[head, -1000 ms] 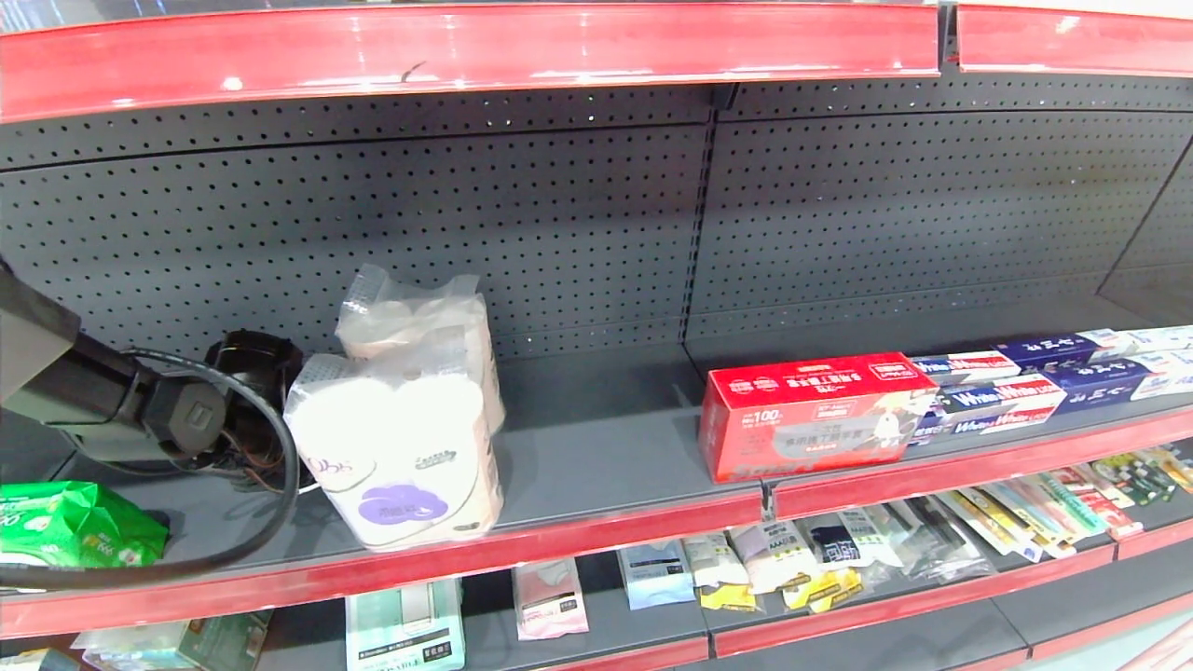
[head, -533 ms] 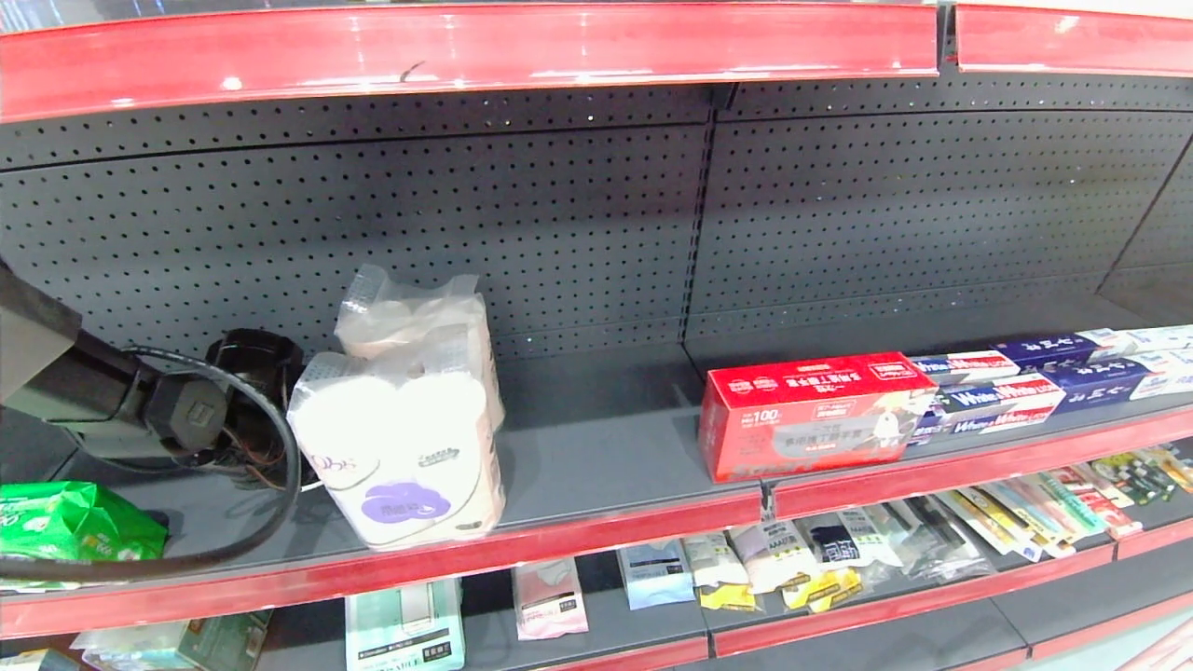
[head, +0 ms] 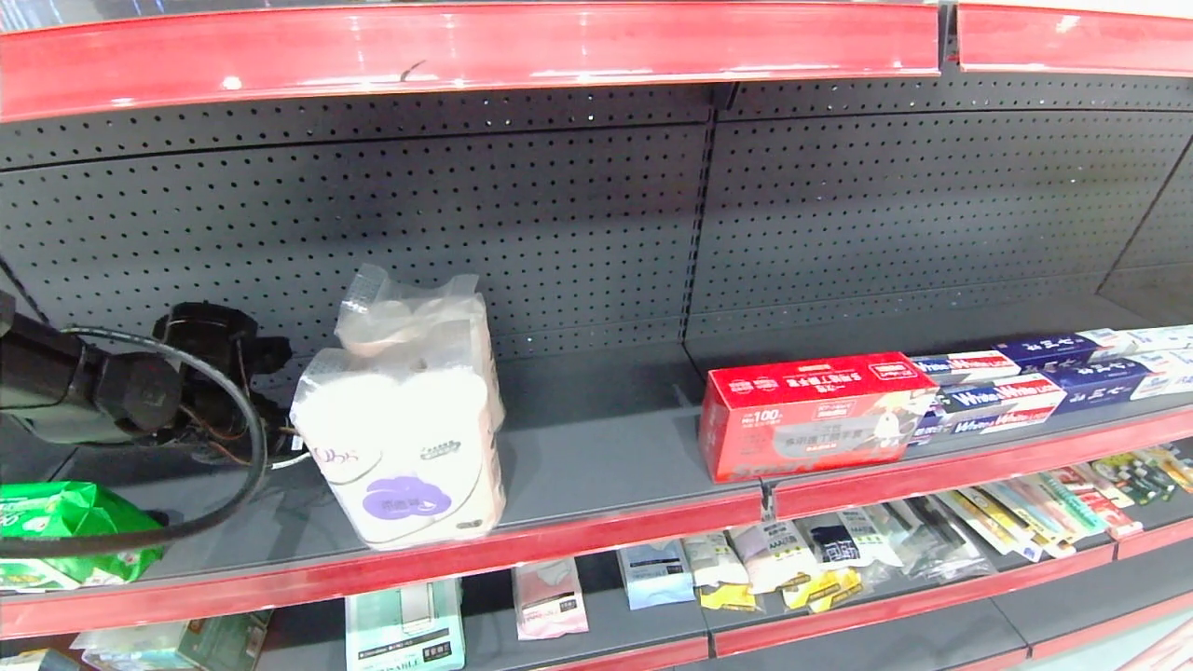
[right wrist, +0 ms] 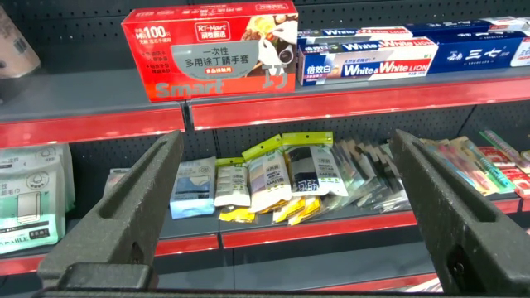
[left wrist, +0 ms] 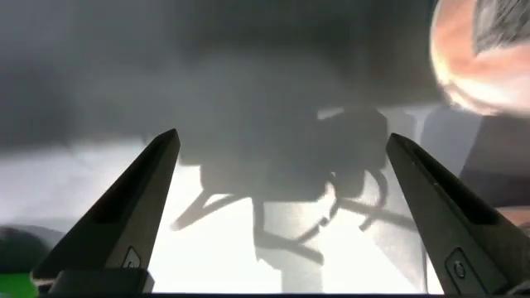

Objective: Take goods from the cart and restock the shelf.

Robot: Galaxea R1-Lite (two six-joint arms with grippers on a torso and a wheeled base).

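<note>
Toilet-roll pack [head: 401, 447] stands upright at centre-left of the frame, on the shelf [head: 596, 438] near its red front lip. Your left gripper [left wrist: 281, 141] sits just beside the pack's left side, jaws spread and nothing between them. It looks the nearer arm. Right gripper [right wrist: 286, 136] is spread too, and empty. Bare shelf runs from the pack to the red box [head: 811, 415] — room for more stock.

Two toilet-roll packs [head: 401, 457] (one behind the other), one red box [head: 811, 415] and one green packet [head: 65, 531].
</note>
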